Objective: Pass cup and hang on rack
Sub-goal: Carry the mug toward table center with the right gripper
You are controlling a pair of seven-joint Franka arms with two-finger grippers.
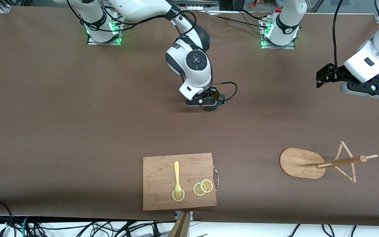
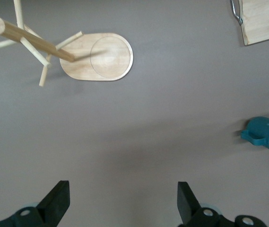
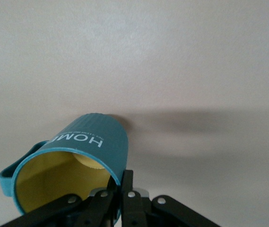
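Observation:
The teal cup [image 3: 84,142] with a yellow inside is tilted in my right gripper [image 3: 120,182], which is shut on its rim, one finger inside and one outside. In the front view the right gripper [image 1: 206,102] is at mid-table and hides most of the cup [image 1: 216,97]. I cannot tell whether the cup's bottom touches the table. The cup also shows in the left wrist view [image 2: 265,135]. The bamboo rack [image 1: 299,163] stands near the front camera toward the left arm's end, and also shows in the left wrist view [image 2: 101,56]. My left gripper [image 1: 322,78] is open and empty above the table at that end [image 2: 123,191].
A wooden cutting board [image 1: 158,177] lies at the table edge nearest the front camera. It carries a yellow fork [image 1: 176,172] and lemon slices [image 1: 203,187]. Its corner with a metal handle shows in the left wrist view [image 2: 264,19]. Cables hang below the table edge.

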